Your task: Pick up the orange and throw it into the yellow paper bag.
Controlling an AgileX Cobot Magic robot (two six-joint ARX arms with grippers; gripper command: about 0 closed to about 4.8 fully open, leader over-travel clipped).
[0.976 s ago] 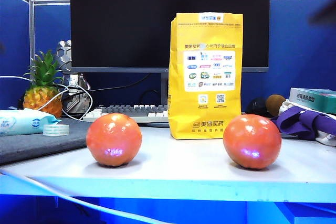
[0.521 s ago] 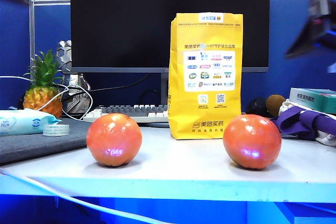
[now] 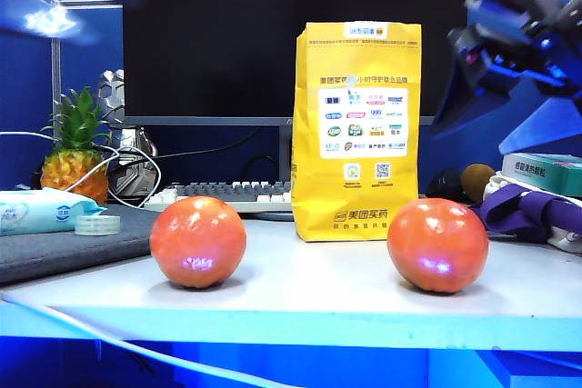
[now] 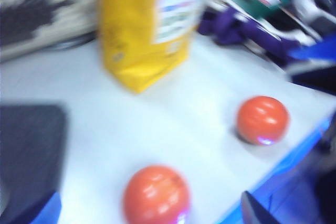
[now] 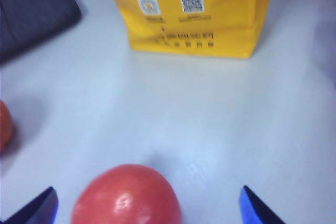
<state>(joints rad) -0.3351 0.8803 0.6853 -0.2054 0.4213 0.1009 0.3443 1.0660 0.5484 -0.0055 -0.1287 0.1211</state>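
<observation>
Exterior view: the yellow paper bag stands upright in the middle of the white table. It has a white panel of small logos, a QR code and Chinese print. The orange sits in front of the bag, to its right, near the table's front edge. A paler fruit sits in front to the bag's left. Bare table lies between them. The right gripper hangs high, right of the bag, fingers wide.

Left wrist view: blurry. The left gripper has its tips far apart, holding nothing. The orange is close to the table edge.

Right wrist view: the right gripper is spread wide above the orange. Open table reaches up to the bag.
</observation>
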